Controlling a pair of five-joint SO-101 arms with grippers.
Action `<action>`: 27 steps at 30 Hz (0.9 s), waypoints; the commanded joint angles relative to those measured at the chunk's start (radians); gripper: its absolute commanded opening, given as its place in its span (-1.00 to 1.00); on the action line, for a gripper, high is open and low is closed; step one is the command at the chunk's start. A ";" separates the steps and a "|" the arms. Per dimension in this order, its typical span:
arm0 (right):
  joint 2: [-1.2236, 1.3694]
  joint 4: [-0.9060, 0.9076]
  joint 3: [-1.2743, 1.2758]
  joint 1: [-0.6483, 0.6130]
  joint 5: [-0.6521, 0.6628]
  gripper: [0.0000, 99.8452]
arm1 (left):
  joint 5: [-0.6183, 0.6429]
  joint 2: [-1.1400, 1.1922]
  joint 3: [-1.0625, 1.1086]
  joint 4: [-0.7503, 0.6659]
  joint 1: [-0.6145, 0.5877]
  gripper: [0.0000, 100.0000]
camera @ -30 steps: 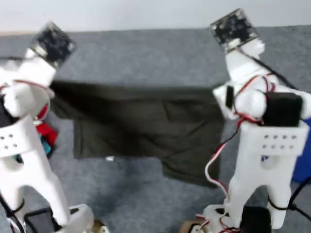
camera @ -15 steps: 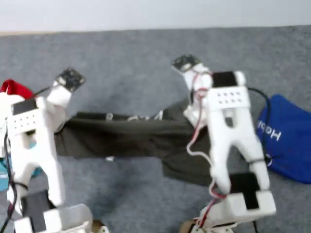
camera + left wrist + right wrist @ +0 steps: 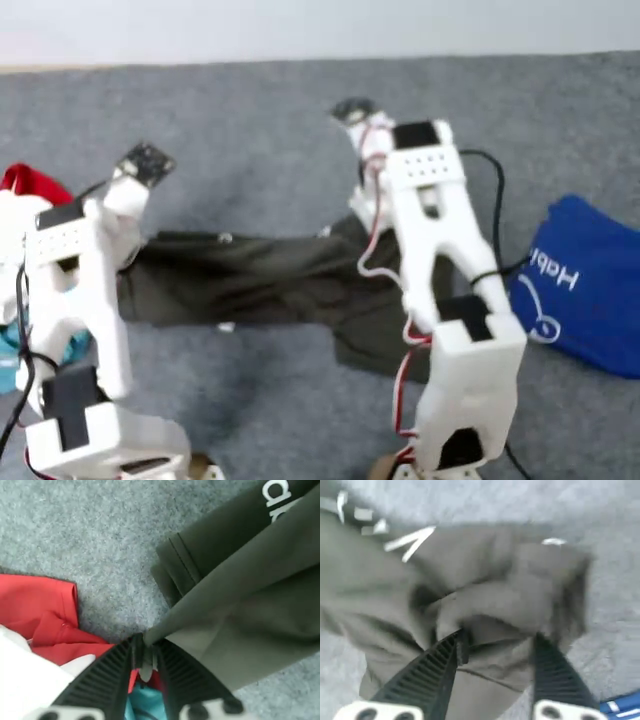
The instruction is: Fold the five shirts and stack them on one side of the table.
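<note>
The dark olive shirt (image 3: 260, 285) lies as a folded band across the middle of the grey worktop (image 3: 250, 120). The left gripper (image 3: 145, 655) has its fingers pinched on the shirt's left edge, near a red shirt (image 3: 45, 620). The right gripper (image 3: 497, 647) holds its fingers spread apart over the bunched right end. A blue shirt (image 3: 590, 290) lies at the far right.

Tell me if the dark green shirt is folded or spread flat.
Partly folded: the dark green shirt lies doubled into a narrow band, one flap sticking out; the left tool pinches one end.
</note>
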 commanded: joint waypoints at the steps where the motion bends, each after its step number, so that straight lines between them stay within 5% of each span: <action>1: -0.008 0.064 -0.133 0.025 -0.020 -0.49 | 0.008 -0.003 -0.041 -0.017 -0.006 -0.99; 6: -0.008 0.249 -0.189 0.027 -0.020 -0.49 | 0.008 -0.003 -0.042 -0.018 -0.006 -0.99; 18: -0.206 0.246 0.117 0.056 0.132 -0.49 | 0.008 -0.003 -0.042 -0.018 -0.002 -0.99; 27: -0.061 0.010 0.160 -0.033 0.143 -0.49 | 0.008 -0.003 -0.042 -0.032 0.021 -0.99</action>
